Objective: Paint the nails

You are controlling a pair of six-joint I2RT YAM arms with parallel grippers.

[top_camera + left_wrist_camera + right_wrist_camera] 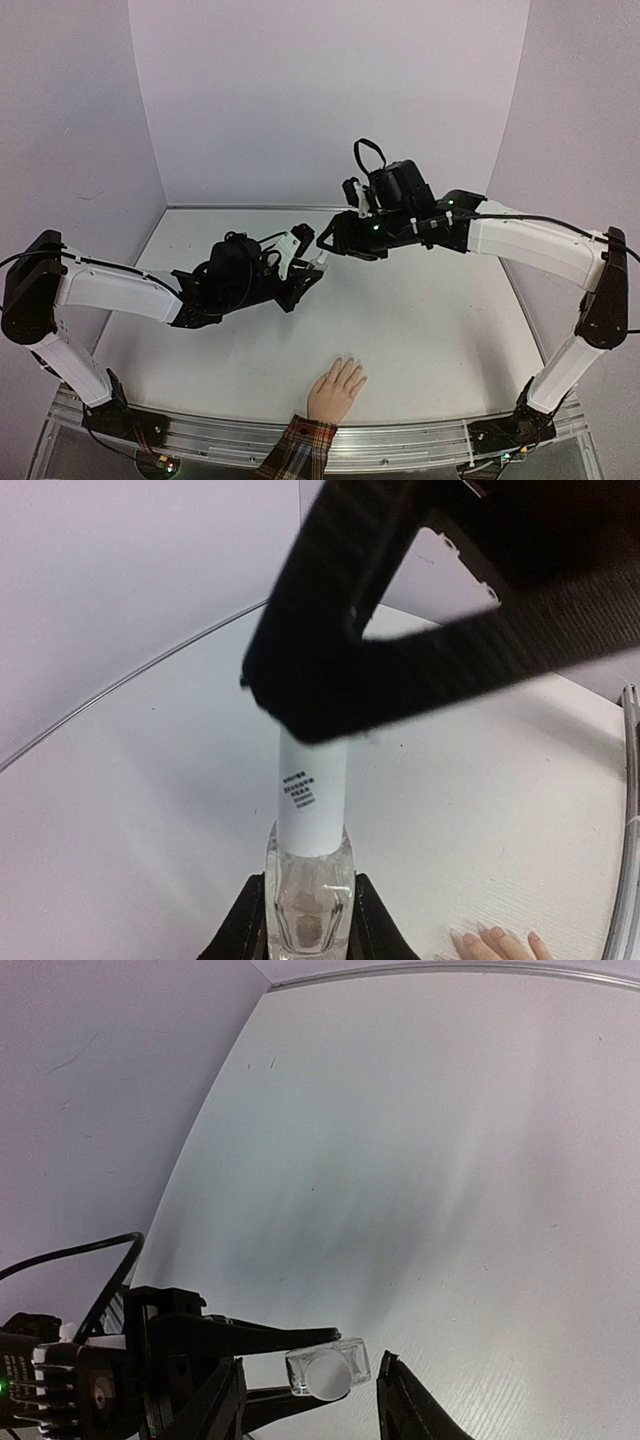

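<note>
We judge the painting itself has not begun; this looks like the preparation stage, getting the bottle open.

Our left tool [308, 890] is clenched on the glass body of a small clear bottle [310, 850], holding it off the table [420, 330] with its white cap [312, 790] pointing away from the fingers. Our right tool [310, 1365] has its fingers on either side of that cap. In the right wrist view they stand apart, with a gap showing at the cap's left side, so we read this tool as released and not gripping. The cap appears to be seated on the bottle. No brush is visible, and we cannot tell whether the cap has been loosened at all.

The hand [335, 392] lies flat on the table, well apart from both tools, down toward the arm bases, with its red plaid cuff [300, 445] at the table's edge. From the left tool it sits below and to the right of the bottle, with the fingertips just entering the wrist view. The nails [497, 933] look pale and close to skin colour, with no coat that we can make out, though they are very small in every view.

Nearly everything is left, in our judgement. The right tool has to close on the cap, free it and draw it out. Then it has to carry it down to the hand and stroke each of the five nails.
</note>
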